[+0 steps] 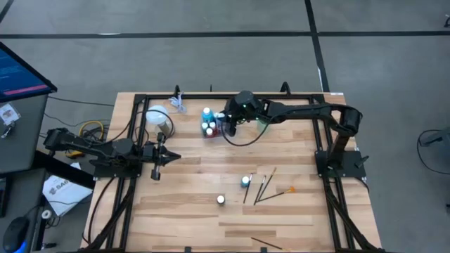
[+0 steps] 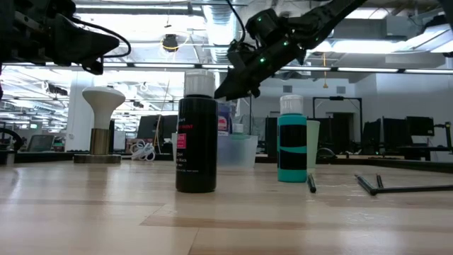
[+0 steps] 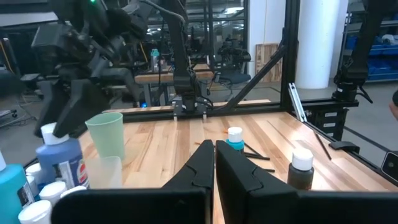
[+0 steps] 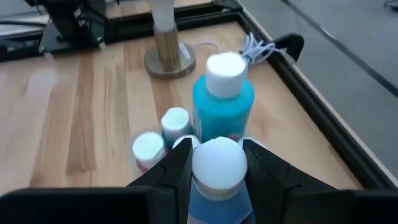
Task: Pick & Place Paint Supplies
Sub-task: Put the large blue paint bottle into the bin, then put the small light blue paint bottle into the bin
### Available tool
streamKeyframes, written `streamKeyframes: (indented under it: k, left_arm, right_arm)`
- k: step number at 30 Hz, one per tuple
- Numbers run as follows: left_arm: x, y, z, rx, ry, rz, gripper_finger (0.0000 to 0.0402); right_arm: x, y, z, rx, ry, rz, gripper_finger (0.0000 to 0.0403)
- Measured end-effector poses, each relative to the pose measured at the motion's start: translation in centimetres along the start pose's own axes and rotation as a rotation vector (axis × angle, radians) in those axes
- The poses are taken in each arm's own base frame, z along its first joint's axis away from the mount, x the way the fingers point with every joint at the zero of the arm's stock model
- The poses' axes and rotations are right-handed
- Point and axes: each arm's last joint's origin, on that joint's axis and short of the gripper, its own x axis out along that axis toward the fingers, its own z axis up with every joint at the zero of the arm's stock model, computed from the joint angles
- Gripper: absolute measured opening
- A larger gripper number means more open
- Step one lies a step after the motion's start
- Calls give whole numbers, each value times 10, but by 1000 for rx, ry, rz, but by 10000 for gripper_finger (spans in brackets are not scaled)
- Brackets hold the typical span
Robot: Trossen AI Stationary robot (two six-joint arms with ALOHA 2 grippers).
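Over the back of the wooden surface, my right gripper hangs above a cluster of paint bottles, its fingers pinching the white cap of a blue bottle between them. Just beyond that one I see a taller teal bottle and several smaller white-capped bottles, all packed close together; a translucent green cup stands just beside them. From the top-down camera, two more bottles sit well apart from the cluster toward the front: a teal one near the thin brushes, one of them orange-tipped, and a dark one alone. My left gripper waits at the left side of the surface, above it, with its fingers pressed together and nothing between them, pointing toward those two loose bottles.
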Motion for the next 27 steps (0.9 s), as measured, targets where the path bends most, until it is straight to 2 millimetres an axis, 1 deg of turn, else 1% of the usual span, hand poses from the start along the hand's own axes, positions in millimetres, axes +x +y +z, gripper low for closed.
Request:
streamKeyframes:
  k: [2, 7, 15, 17, 19, 25, 27]
  left_arm:
    - [0, 0, 0, 0, 1, -1, 2]
    - [1, 0, -1, 1, 6, 0, 2]
    - [1, 0, 0, 0, 3, 0, 2]
    - [1, 0, 0, 0, 1, 0, 2]
    - [1, 0, 0, 0, 0, 0, 2]
    - [1, 0, 0, -1, -5, 0, 2]
    - [1, 0, 1, -1, -9, 1, 2]
  right_arm:
    - [4, -1, 0, -1, -17, 0, 110]
    - [4, -1, -1, 4, -6, 0, 128]
    - [4, -1, -2, 1, -3, 0, 135]
    - [5, -1, -6, 2, 25, -1, 146]
    - [5, -2, -5, 3, 23, -3, 162]
    - [4, -2, 4, -7, 21, -4, 217]
    - [3, -2, 7, -8, 21, -4, 230]
